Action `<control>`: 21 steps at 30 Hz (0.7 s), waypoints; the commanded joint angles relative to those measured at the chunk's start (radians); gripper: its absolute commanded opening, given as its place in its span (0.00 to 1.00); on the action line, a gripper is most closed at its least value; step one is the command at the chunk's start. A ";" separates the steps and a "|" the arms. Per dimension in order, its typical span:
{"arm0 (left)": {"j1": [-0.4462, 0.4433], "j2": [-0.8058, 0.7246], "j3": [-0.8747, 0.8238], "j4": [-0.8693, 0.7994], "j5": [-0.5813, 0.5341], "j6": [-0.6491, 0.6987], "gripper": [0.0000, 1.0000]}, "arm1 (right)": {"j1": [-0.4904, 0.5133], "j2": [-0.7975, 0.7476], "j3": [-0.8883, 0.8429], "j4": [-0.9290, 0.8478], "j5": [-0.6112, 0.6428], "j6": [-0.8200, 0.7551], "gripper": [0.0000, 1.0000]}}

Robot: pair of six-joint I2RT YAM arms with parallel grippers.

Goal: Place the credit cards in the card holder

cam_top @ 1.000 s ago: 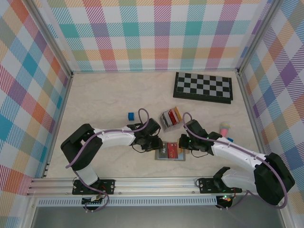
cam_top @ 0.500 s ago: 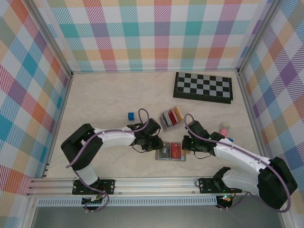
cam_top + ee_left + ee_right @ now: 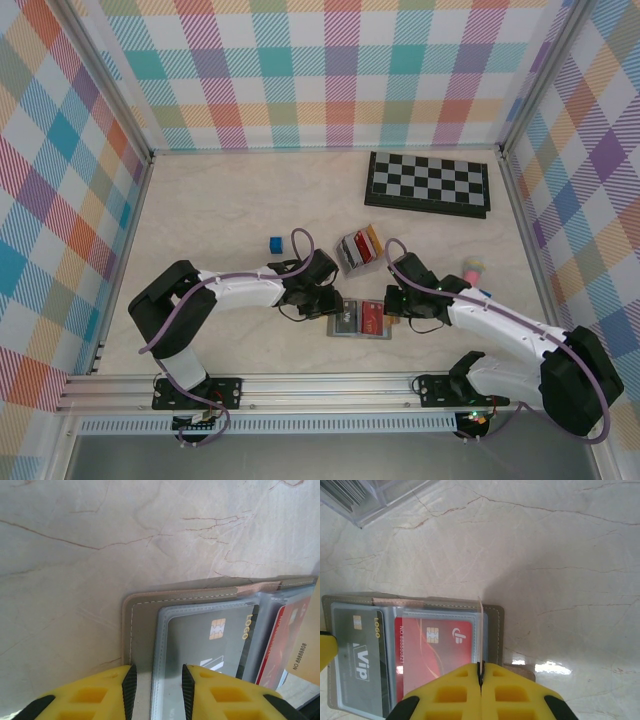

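Top view: card holder (image 3: 350, 329) lies open flat on the bench (image 3: 220, 210), near the middle of its near edge. Left claw (image 3: 328, 308) is at the holder's left side, right claw (image 3: 388, 308) at its right side. Card rack (image 3: 358, 247) is just behind the holder, blue block (image 3: 275, 244) to the rack's left, chessboard (image 3: 428, 184) toward the far right corner. Left wrist: left claw (image 3: 156, 686) is released, yellow fingers (image 3: 100, 692) parted over the holder's (image 3: 142, 625) left border; can't tell if they touch it. Grey card (image 3: 210, 640) with chip sits in the left clear pocket, red card (image 3: 277, 645) in the next pocket, and a cream card (image 3: 306, 645) with a printed number shows at the right edge in front of the red one. Right wrist: right claw (image 3: 480, 680) is clenched on the cream card, seen edge-on as a thin line running up from between the fingers, over the holder's (image 3: 494, 630) right side beside the red card (image 3: 435, 650). Grey card (image 3: 357, 655) is in the left pocket. Clear rack corner (image 3: 365, 495) is at top left.
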 commanded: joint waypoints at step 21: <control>0.001 0.036 -0.012 -0.021 0.002 -0.004 0.32 | 0.005 -0.003 -0.061 0.106 -0.071 0.027 0.05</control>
